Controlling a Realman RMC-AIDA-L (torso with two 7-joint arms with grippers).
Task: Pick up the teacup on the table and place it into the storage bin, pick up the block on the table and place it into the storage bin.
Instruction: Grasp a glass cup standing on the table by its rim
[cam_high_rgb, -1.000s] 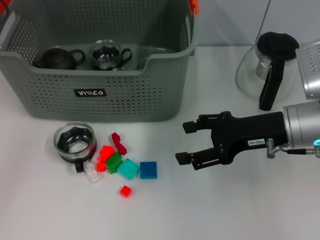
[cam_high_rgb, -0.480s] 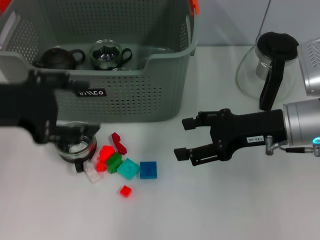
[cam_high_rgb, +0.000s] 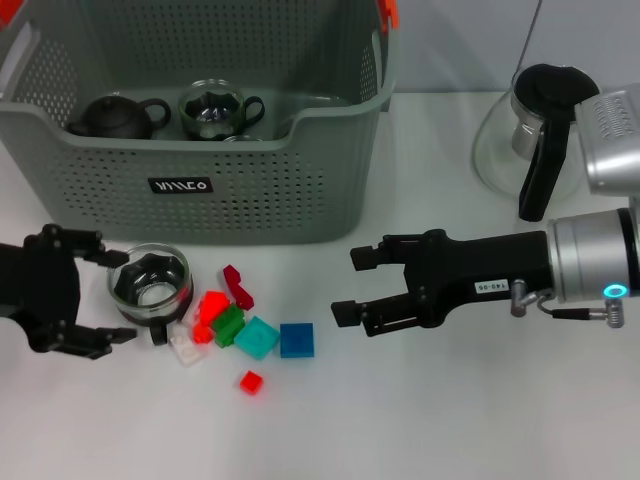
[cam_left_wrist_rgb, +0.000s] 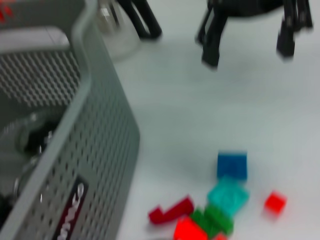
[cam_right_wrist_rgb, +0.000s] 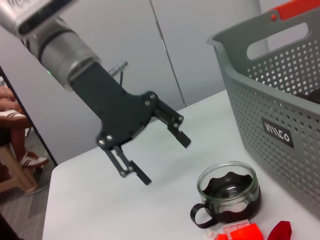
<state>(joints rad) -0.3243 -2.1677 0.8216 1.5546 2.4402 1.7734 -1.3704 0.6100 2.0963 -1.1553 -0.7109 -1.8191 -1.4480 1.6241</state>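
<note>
Teacup: we see the glass teacup (cam_high_rgb: 150, 283) standing upright on the white table (cam_high_rgb: 450, 420), just in front of the storage bin (cam_high_rgb: 200, 190), with its handle toward us.
Left gripper: our left gripper (cam_high_rgb: 95, 297) hovers above the table at the left side of the teacup with its fingers spread wide and nothing in them. One finger is near the far side of the cup and one near the close side. We think the cup is too wide to fit between the fingers.
Blocks: the little blocks lie in a bunch just right of the cup. The blue block (cam_high_rgb: 297, 340) is at the right end.
Right gripper: our right gripper (cam_high_rgb: 352, 284) reaches in from the right, level above the table. Its fingers are spread and hold nothing. It points at the blue block, near it but not touching.
Bin: a dark teapot (cam_high_rgb: 115, 116) and another glass cup (cam_high_rgb: 213, 108) are inside it.
</note>
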